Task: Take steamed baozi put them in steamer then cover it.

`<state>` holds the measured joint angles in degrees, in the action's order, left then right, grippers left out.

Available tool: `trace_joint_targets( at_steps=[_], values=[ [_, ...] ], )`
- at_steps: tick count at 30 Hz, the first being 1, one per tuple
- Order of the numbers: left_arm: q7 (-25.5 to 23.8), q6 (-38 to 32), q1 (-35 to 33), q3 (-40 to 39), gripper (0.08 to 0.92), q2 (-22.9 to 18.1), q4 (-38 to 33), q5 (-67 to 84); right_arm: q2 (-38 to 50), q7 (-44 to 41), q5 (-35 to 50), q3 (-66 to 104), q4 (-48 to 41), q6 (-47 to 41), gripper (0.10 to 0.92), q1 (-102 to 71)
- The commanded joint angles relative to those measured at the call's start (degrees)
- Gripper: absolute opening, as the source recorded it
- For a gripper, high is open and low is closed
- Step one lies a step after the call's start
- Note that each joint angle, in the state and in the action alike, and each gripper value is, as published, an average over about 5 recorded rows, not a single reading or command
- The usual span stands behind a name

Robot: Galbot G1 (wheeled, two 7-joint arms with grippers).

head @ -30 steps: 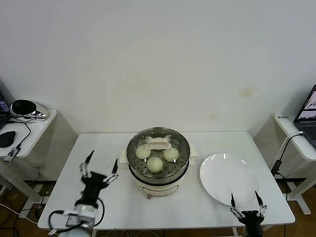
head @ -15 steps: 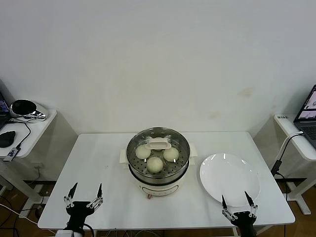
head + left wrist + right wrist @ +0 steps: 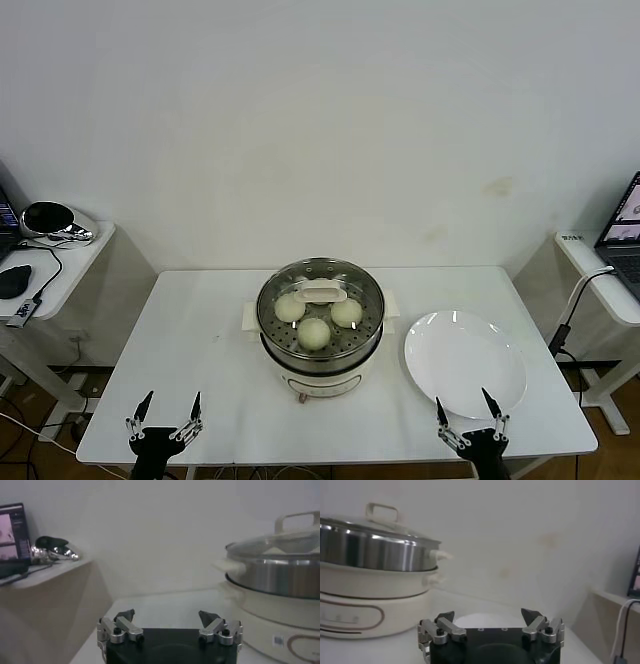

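The steamer (image 3: 320,335) stands mid-table with the cover (image 3: 320,305) on it; three steamed baozi (image 3: 314,333) show inside, perhaps a fourth hidden. The left gripper (image 3: 165,427) and right gripper (image 3: 468,421) are wide open, empty, at the near edge.

Your steamer (image 3: 320,345), a shiny steel pot on a cream-white base with side handles, stands upright at the middle of the table. Its clear glass cover (image 3: 368,300) sits flat and closed on the rim, the cream handle lying across its centre. Through the glass you can see three round cream-white baozi (image 3: 313,333) resting on the perforated tray.
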<state>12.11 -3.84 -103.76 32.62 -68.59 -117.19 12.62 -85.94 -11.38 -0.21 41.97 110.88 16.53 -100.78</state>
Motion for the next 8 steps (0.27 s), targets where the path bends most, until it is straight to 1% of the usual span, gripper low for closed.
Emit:
trace_joint_targets(
  at_steps=[1,8],
  values=[
    [-1.91,-1.57,-1.06,0.49,0.823,0.04,1.59,0.56,0.12,-0.69,1.23,-0.89,1.48,-1.57,0.823,-0.33],
    [-2.83,-1.67,-1.68,0.86,0.823,0.94,1.48,0.38,0.75,-0.75,1.32,-1.44,1.3,-1.83,0.823,-0.55]
  ],
)
